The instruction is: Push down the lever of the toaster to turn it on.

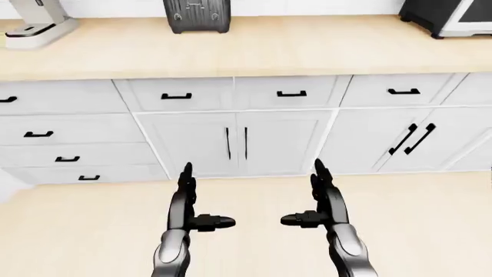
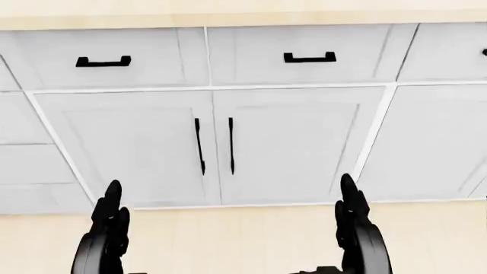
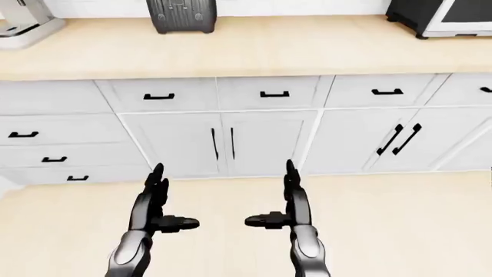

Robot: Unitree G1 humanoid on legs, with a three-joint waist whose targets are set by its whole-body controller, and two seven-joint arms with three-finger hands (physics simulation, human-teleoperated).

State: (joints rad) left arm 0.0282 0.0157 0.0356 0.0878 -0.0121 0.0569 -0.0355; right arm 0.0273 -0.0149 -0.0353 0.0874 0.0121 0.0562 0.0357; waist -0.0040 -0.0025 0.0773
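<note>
Pale wood countertop (image 1: 254,52): 12 o'clock, above white cabinets (image 1: 238,141).
Dark ribbed box-shaped toaster (image 1: 196,15): on it, 11 o'clock.
Left hand (image 1: 188,202): 7 o'clock, fingers spread wide, empty.
Right hand (image 1: 323,199): 5 o'clock, likewise.

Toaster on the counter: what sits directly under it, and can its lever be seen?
The toaster stands on the wooden counter, above a drawer. Its top is cut off by the frame, so no lever can be made out. Both hands hang open, well below.
</note>
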